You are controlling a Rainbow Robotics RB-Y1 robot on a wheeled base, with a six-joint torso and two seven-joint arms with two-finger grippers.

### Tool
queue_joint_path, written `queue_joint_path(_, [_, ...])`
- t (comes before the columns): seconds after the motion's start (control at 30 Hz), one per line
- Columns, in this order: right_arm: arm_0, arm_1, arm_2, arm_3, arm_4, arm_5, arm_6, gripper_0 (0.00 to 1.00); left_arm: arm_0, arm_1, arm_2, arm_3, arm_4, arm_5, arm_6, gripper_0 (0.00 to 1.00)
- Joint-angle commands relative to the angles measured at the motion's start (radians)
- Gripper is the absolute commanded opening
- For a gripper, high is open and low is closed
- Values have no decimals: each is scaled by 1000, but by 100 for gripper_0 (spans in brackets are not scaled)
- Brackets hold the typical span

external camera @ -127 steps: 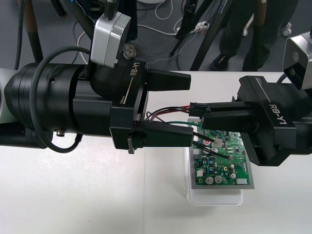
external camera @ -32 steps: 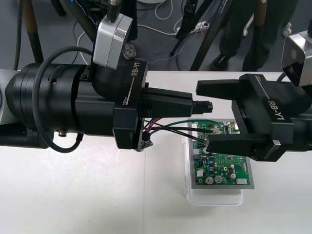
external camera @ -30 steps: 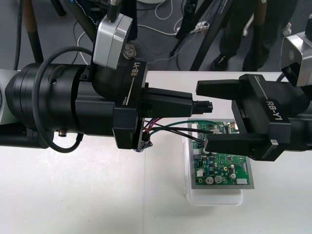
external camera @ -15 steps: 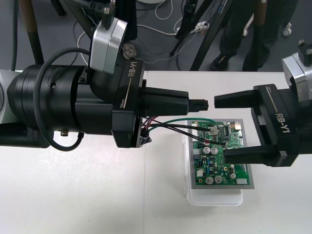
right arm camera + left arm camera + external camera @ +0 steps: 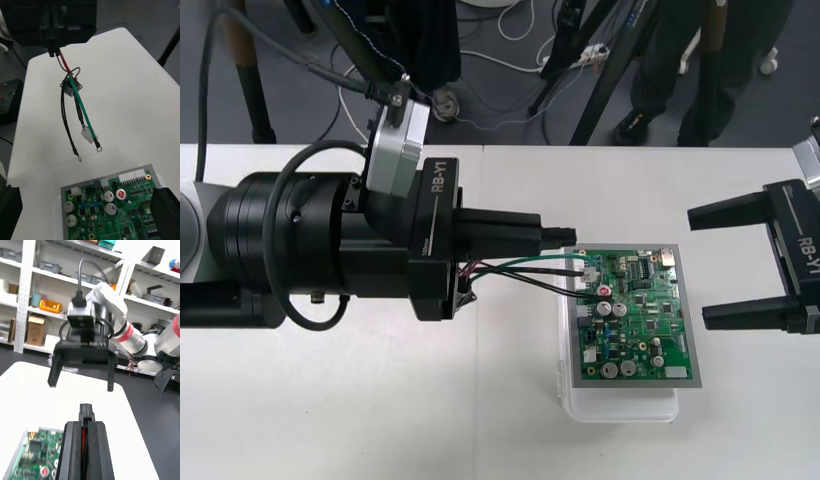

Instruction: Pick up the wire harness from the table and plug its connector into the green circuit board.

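The green circuit board [image 5: 635, 318] sits on its white base [image 5: 620, 405] right of centre. My left gripper [image 5: 566, 235] reaches in from the left, shut on the harness's black plug [image 5: 85, 411] just left of the board's far corner. Red, green and black wires [image 5: 525, 270] hang from it toward the board's edge. In the right wrist view the round metal socket [image 5: 69, 87], a small white connector [image 5: 89, 135] and ring terminals dangle above the table. My right gripper [image 5: 715, 265] stands open to the right of the board, holding nothing.
The table's far edge [image 5: 580, 148] runs just behind the board, with dark floor, cables and tripod legs beyond. Bare table [image 5: 380, 400] lies in front of the left arm and around the white base.
My right gripper has drawn back to the right, off the board, now open. My left gripper has closed on the plug and come down slightly.
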Motion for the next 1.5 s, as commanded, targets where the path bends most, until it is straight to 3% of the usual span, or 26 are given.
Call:
queue_joint_path(0.03, [-8, -63, -41, -1, 41, -6, -3, 100, 61, 17, -11, 4, -21, 46, -132, 0])
queue_joint_path(0.3, [10, -121, -41, -1, 69, -6, 13, 100, 150, -40, -11, 82, -21, 46, -298, 0])
queue_joint_path(0.6, [12, -183, -53, -1, 34, -6, 17, 100, 190, -63, 12, 202, 7, -23, -462, 0])
queue_joint_path(1.07, [13, -219, -41, -10, 74, -6, 59, 100, 166, -118, 24, 406, 49, -155, -662, 0])
queue_joint_path(1.5, [119, -249, -39, -179, 215, -6, 120, 100, 112, -223, -4, 588, 2, -314, -712, 0])
